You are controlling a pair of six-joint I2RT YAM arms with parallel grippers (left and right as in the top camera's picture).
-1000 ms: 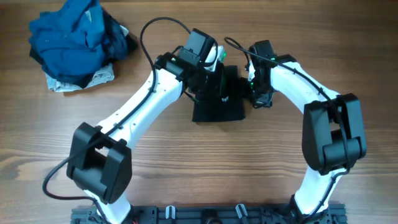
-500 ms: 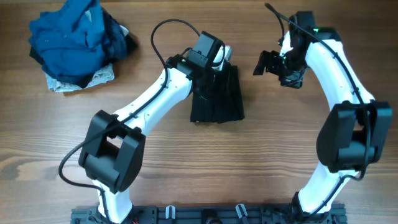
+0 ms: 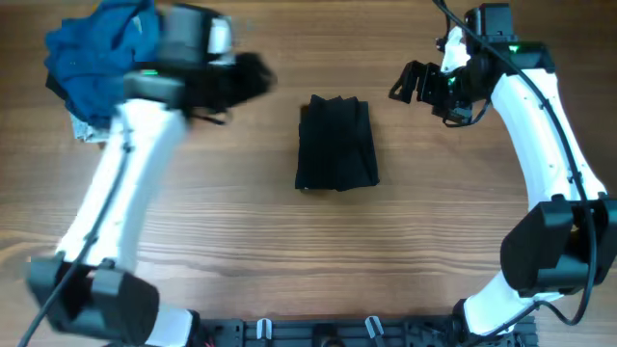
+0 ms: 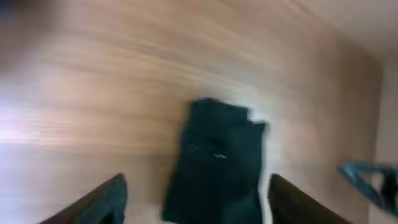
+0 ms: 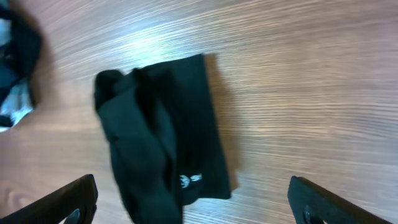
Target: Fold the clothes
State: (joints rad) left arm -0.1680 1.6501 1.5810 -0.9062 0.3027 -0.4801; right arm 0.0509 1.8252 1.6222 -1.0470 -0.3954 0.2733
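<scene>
- Since black garment lies folded centrally, draw the next piece from blue pile at 10 o'clock.
- Left gripper, right gripper: jaws spread, empty.
- Pinch a single layer.

A wood-grain desk is seen, its boards running left to right. A folded black garment is laid flat on it near the middle, and a small white logo is shown near one end of the garment. Well to the left of the garment and farther back, a heap of blue clothes is piled on the desk. What may be a pale cloth is tucked under the heap's near edge, partly hidden.
</scene>
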